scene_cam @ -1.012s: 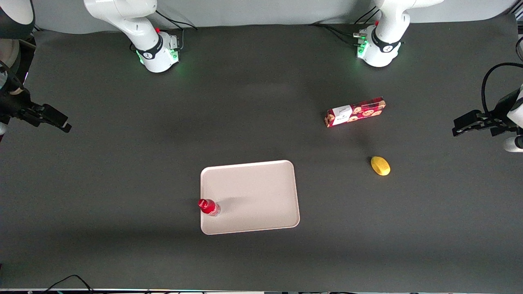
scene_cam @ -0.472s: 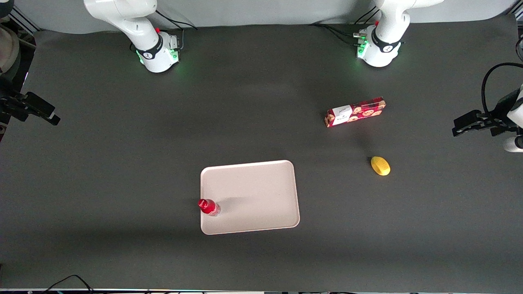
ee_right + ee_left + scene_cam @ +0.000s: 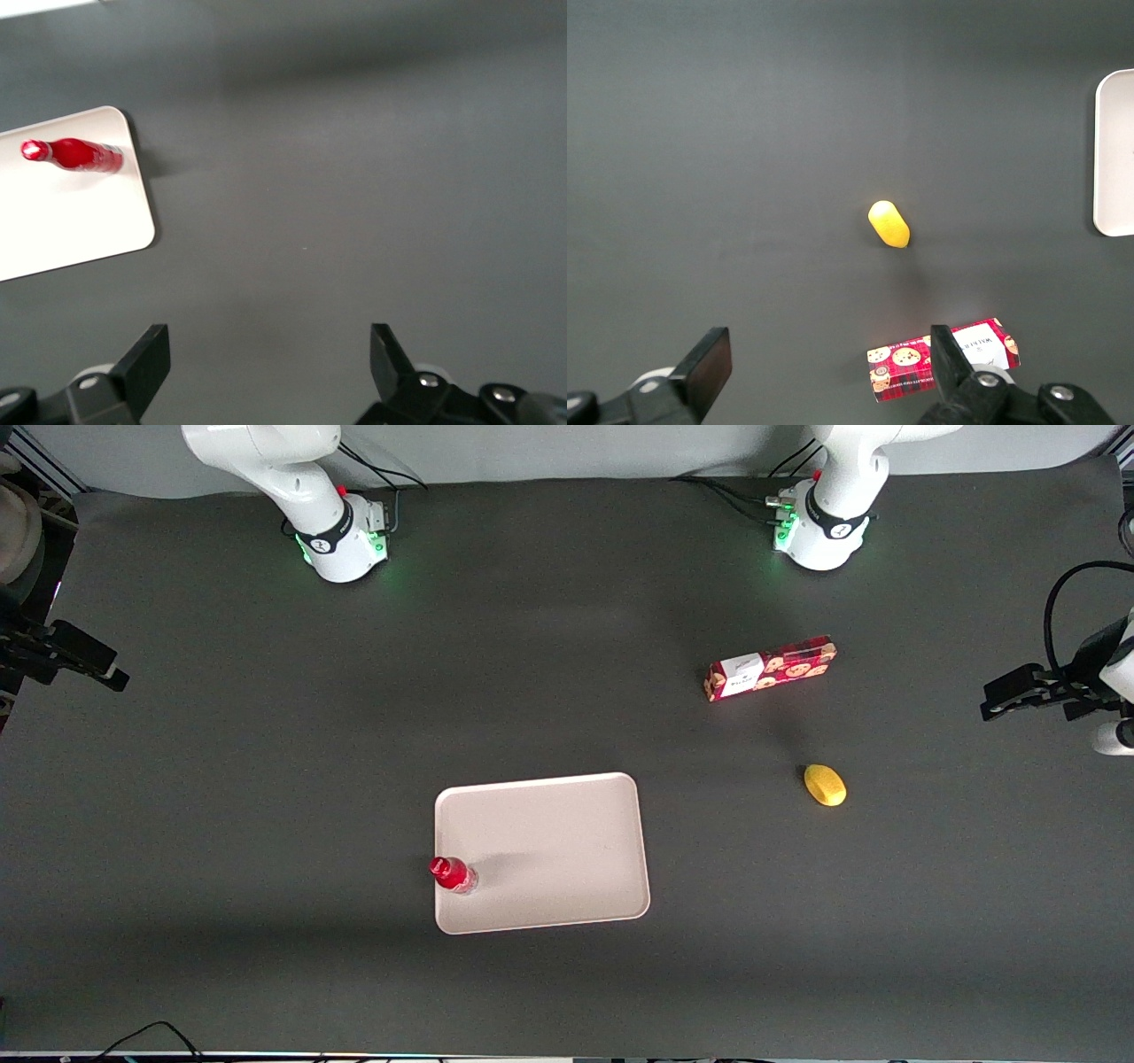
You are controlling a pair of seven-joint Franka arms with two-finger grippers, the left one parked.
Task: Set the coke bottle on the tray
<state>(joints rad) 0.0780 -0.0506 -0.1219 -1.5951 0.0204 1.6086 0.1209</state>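
The gripper [image 3: 266, 372] hangs with fingers spread wide and nothing between them, high above bare dark grey table [image 3: 266, 779] at the working arm's end. Well apart from it, the coke bottle [image 3: 453, 874] stands upright on the tray [image 3: 549, 850], cap up, at the rim nearest the gripper.
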